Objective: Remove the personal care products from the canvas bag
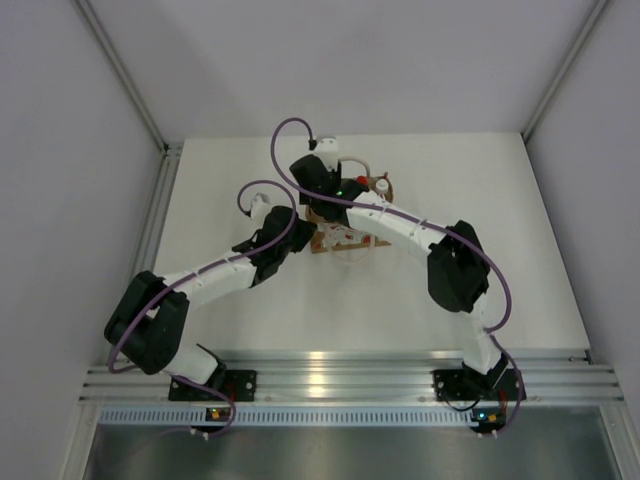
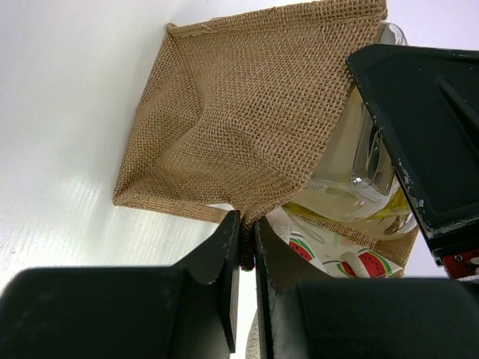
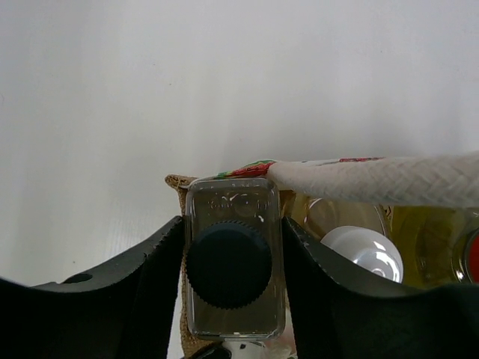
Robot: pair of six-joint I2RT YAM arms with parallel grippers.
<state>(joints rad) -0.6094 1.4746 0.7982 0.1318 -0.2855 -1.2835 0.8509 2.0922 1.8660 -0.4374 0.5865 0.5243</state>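
So the clear squarish plastic bottle with the dark ribbed cap [image 3: 232,258] is sitting at one end of the mouth of the small tan woven canvas bag [image 2: 232,120]. The right gripper [image 3: 232,232] has its black jaws pressed against both flat sides of it, around cap height. Looks like a proper clamp to me.

Right beside it in the bag there's an amber bottle with a white cap [image 3: 363,256], and past that what looks like a yellow bottle with a red cap [image 3: 430,239]. The left gripper [image 2: 246,241] is closed tight on a thin bit of the bag's upper edge, I'd guess to hold it steady above the white table [image 2: 67,112].

What worries me:
- The white braided rope handle [image 3: 374,179] runs right up against the clear bottle's top edge, so a straight pull could hook it and drag the whole bag up.
- The left pinch only has a sliver of fabric, so it might slip.
- Smooth plastic sides could slide out of the jaws too.
- The neighbours could tip.
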